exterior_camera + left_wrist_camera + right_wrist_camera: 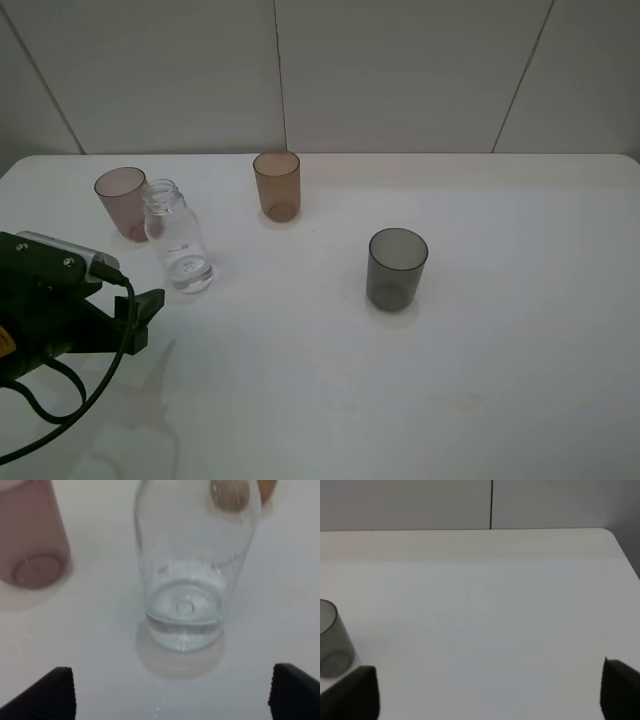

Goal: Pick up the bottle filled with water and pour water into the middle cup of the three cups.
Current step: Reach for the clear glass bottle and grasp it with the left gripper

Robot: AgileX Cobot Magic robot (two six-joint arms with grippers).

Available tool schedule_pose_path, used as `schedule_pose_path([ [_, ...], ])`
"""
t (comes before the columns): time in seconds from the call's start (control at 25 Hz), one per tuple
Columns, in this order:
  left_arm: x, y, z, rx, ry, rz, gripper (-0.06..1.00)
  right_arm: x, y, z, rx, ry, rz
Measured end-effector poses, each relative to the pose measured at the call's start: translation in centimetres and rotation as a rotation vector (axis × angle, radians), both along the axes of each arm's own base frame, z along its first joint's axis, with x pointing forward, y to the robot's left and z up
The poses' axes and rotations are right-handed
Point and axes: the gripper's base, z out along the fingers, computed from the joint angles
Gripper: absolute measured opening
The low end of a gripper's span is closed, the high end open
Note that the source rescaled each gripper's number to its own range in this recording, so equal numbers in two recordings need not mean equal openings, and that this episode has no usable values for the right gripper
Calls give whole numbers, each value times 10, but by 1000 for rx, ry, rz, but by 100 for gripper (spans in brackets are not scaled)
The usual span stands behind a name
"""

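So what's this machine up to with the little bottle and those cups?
A two-armed robot is getting ready to pick up the bottle, which holds a little water and stands upright on the white table beside the pinkish cup. The left gripper is open and lined up in front of the bottle, not touching it yet. The amber cup, meant to receive the water, stands farther back, and the dark grey cup off to the right. The right gripper is open, holding nothing.

Your dark green-black left gripper [140, 318] bears a silver metal block [70, 248], a black cable [105, 380], a yellow patch [5, 342].
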Motion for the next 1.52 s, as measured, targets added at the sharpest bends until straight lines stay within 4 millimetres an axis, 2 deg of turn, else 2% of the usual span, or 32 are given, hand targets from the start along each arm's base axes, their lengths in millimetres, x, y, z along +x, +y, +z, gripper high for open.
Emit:
schedule_pose_path([
  [0.12, 3, -2, -14, 48, 58, -17, 100, 0, 0, 0, 5, -1, 3],
  [0.24, 9, -5, -20, 60, 66, -21, 100, 0, 0, 0, 5, -1, 3],
  [0.96, 55, -28, -7, 14, -106, -45, 100, 0, 0, 0, 5, -1, 3],
  [1.28, 69, -34, -11, 30, -125, -54, 100, 0, 0, 0, 5, -1, 3],
  [1.52, 75, -37, -22, 47, -107, -59, 100, 0, 0, 0, 5, -1, 3],
])
